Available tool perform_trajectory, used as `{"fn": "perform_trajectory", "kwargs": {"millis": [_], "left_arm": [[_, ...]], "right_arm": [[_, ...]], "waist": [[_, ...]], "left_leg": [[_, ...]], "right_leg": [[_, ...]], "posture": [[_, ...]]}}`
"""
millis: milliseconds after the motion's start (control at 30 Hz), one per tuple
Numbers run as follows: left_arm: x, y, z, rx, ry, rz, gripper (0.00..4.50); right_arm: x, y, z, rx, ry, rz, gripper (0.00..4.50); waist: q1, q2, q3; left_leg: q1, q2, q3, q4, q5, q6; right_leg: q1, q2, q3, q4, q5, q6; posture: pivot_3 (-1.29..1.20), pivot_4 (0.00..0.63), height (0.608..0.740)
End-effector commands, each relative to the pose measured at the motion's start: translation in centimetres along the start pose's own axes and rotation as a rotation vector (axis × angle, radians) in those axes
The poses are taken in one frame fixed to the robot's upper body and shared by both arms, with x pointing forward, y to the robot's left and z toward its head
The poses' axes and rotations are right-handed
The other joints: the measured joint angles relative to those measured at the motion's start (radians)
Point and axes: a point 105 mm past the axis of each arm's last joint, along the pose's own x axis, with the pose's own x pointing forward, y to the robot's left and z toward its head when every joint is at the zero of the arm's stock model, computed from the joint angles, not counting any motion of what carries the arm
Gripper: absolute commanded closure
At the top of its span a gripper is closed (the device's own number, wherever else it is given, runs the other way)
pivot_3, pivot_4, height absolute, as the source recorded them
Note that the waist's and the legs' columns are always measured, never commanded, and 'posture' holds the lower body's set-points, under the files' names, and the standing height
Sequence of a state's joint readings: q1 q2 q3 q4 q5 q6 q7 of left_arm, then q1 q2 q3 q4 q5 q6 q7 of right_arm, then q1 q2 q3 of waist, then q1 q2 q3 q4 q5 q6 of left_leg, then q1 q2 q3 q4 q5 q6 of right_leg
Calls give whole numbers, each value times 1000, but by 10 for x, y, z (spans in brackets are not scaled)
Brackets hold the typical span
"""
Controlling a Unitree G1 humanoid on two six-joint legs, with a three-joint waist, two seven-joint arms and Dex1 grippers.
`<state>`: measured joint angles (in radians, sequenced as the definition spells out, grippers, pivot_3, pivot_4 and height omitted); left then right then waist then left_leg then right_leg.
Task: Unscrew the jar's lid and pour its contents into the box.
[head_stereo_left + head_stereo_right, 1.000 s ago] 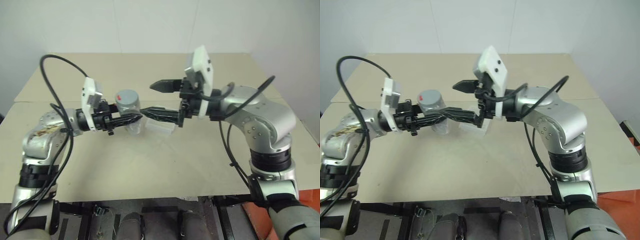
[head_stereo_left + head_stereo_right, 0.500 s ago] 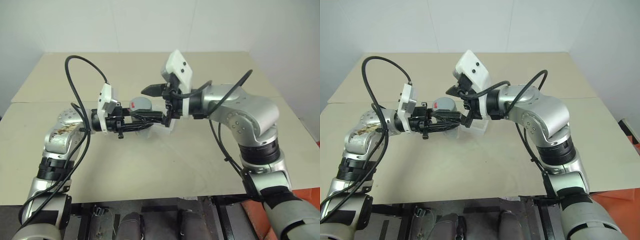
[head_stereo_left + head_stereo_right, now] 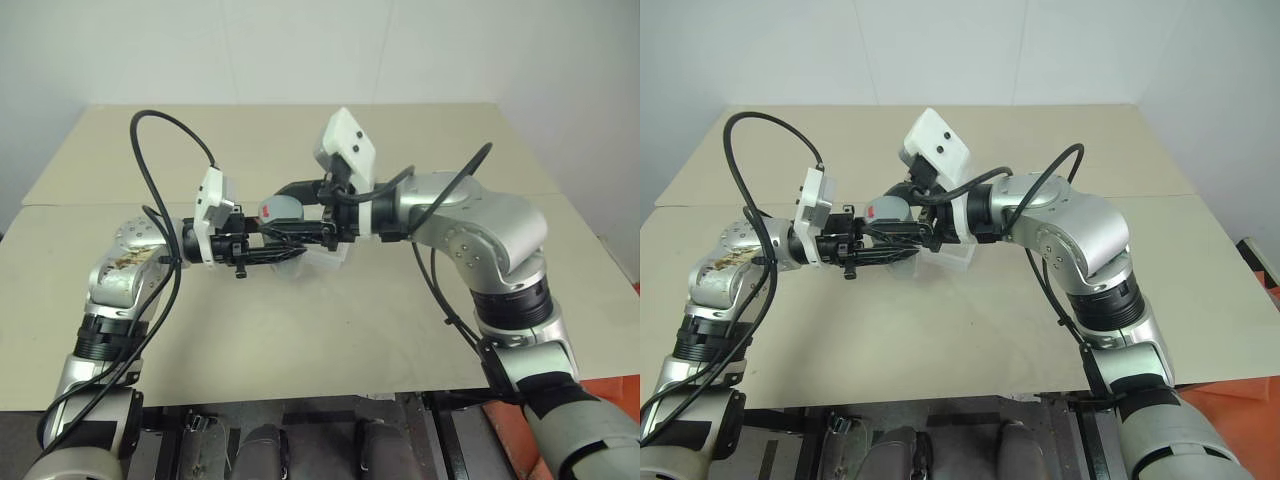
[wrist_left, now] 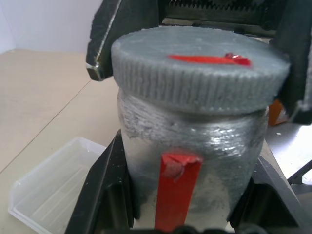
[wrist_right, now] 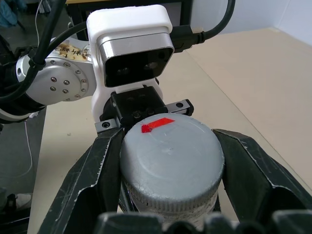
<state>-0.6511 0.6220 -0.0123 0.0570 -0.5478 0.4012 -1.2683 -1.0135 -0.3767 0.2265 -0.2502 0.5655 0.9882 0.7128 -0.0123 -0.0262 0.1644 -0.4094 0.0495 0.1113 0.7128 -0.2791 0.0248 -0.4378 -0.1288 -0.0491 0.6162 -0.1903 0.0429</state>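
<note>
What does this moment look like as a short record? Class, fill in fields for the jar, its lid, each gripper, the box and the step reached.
Jar: grey with a red stripe, held upright above the table
Lid: still on the jar, red mark on top
Left gripper: shut on the jar's body
Right gripper: shut on the lid's rim
Box: clear tray, on the table below the jar, nothing seen in it
Contents: hidden inside the jar
Step reached: lid gripped, not yet off
</note>
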Motion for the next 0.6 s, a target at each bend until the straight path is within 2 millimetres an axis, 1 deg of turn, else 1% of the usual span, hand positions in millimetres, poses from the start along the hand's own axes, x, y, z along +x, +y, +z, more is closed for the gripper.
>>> {"fn": "perform_trajectory", "kwargs": {"millis": [33, 100, 200, 300, 367, 400, 533, 600], "left_arm": [[-2, -1, 7, 45, -10, -13, 2577], [-3, -2, 7, 45, -15, -24, 2577], [-8, -19, 11, 42, -74, -151, 2577], [-10, -31, 16, 38, -102, -239, 2577], [-10, -36, 16, 45, -103, -275, 2577], [-10, -37, 17, 47, -100, -290, 2577], [-10, -46, 16, 58, -77, -353, 2577], [-9, -49, 16, 63, -70, -370, 2577]], "right_arm": [[-4, 3, 19, -84, -63, -3, 1722], [-5, 3, 20, -90, -68, 1, 1722], [-9, 11, 18, -127, -101, 119, 1722], [-15, 24, 14, -175, -150, 323, 1722], [-20, 34, 12, -210, -187, 476, 1722], [-20, 36, 11, -219, -191, 527, 1722], [-11, 34, 7, -211, -193, 682, 1722], [-6, 31, 2, -219, -181, 725, 1722]], "waist": [[0, 0, 0], [0, 0, 0], [0, 0, 0], [-1, 0, 0], [0, 0, 0], [0, 0, 0], [-5, 0, 0], [-8, 0, 0]], "left_leg": [[0, 0, 0, 0, 0, 0], [0, 0, 0, 0, 0, 0], [0, 0, 0, 0, 0, 0], [0, 0, 0, 0, 0, 0], [0, 0, 0, 0, 0, 0], [0, 0, 0, 0, 0, 0], [1, 0, 0, 0, 0, 0], [1, 0, 0, 0, 0, 0]], "right_leg": [[0, 0, 0, 0, 0, 0], [0, 0, 0, 0, 0, 0], [0, 0, 0, 0, 0, 0], [0, 0, 0, -1, 0, 0], [0, 0, 0, -1, 0, 0], [0, 0, 0, -1, 0, 0], [1, 0, 0, -1, 0, 0], [0, 1, 0, 0, 0, 0]], "posture": [[0, 150, 740], [0, 150, 740], [0, 150, 740], [0, 150, 740], [0, 150, 740], [0, 150, 740], [0, 150, 740], [0, 150, 740]]}}
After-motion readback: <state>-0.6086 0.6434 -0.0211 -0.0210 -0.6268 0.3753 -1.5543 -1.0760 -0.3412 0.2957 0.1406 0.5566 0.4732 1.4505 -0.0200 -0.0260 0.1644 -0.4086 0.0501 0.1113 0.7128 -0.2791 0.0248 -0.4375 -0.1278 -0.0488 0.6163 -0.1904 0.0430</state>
